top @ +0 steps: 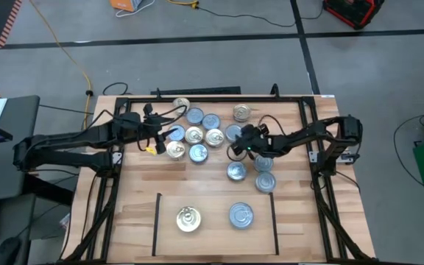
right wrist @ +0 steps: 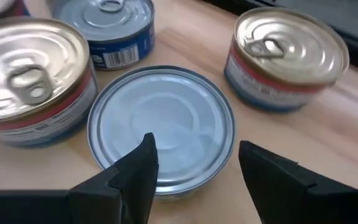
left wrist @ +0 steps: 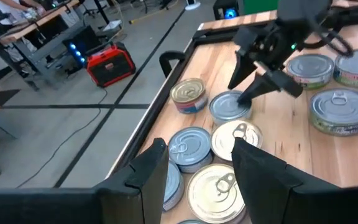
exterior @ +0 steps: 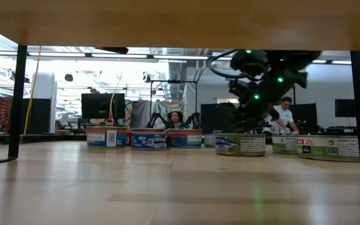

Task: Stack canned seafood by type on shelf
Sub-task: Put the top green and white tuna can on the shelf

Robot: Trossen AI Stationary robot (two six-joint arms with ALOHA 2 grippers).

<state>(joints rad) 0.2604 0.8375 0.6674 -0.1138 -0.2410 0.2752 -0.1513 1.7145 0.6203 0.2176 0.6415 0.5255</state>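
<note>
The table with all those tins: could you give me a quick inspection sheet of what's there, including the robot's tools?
Surface: light wood plank table inside a black metal frame.
Job's things: a gold-topped tin and a silver-topped tin sit apart on the marked shelf; a cluster of loose tins lies beyond it.
Clutter: nothing seen on the table.
Grippers: left tool open above gold-topped tins; right tool open, low over a plain silver tin.
Cables: yellow cable on the floor.
Surroundings: red case on the floor, people at desks behind.
</note>
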